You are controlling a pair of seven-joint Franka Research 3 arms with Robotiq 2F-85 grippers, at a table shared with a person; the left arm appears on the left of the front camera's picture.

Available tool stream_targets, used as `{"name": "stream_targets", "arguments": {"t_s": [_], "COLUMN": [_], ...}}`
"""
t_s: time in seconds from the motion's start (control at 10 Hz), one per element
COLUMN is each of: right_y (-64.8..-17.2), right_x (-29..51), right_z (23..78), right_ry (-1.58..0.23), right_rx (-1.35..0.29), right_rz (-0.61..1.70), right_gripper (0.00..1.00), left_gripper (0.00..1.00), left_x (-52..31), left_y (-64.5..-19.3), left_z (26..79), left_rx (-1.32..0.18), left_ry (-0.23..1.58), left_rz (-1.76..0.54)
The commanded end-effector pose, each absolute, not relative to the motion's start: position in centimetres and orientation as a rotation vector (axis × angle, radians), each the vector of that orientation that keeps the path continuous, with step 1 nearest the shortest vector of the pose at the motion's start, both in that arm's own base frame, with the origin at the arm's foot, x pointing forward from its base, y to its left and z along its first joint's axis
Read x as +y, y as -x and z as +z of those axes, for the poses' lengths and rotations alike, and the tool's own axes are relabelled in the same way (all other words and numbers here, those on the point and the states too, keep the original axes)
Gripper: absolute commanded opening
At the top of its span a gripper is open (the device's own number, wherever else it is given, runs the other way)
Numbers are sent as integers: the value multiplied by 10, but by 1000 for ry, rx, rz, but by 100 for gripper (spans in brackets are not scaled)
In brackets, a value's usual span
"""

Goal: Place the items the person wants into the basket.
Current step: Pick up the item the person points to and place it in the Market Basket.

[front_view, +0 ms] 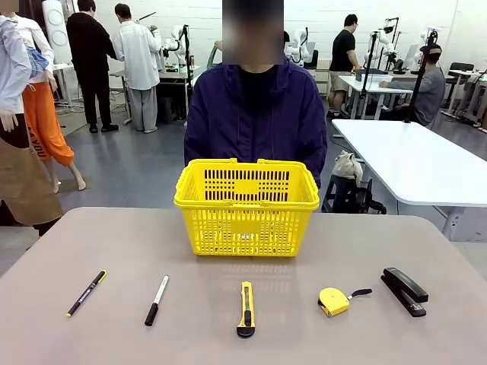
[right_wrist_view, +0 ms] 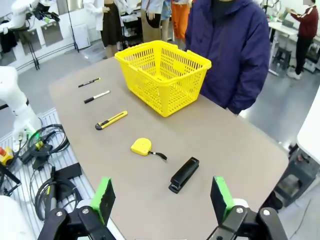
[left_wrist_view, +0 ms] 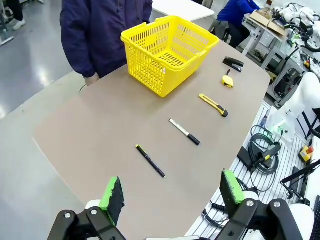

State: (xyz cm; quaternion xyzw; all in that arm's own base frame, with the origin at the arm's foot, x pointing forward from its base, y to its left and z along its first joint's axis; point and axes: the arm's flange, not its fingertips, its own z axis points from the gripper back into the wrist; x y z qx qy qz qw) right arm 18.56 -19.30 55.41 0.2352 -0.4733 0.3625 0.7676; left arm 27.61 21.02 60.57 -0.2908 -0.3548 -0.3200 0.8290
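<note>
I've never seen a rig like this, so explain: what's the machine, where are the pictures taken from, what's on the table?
A two-armed robot faces a person in a dark jacket across a brown table. One picture is from a fixed camera between the arms; the others from wrist cameras, showing the left gripper and right gripper, black with green pads, open, empty. On the table: a yellow lattice plastic basket and a row: black-and-yellow pen, white-and-black marker, yellow-and-black utility knife, yellow tape measure, black stapler.

My left pincer (left_wrist_view: pixel 172 189) hangs raised with jaws spread wide, green pads (left_wrist_view: pixel 112 192) at seven and five o'clock. My right pincer (right_wrist_view: pixel 162 192) hangs the same way, wide apart, gripping nothing.
</note>
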Motion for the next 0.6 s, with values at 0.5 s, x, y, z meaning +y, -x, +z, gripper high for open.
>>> {"name": "stream_targets", "arguments": {"t_s": [0.5], "right_y": [-191], "right_x": [-191], "right_z": [555], "right_ry": [-508], "right_rx": [-1026], "right_rz": [790], "right_gripper": [100], "left_gripper": [100], "left_x": [214], "left_y": [-272], "left_z": [609], "left_rx": [-774], "left_ry": [625], "left_rz": [-690]}}
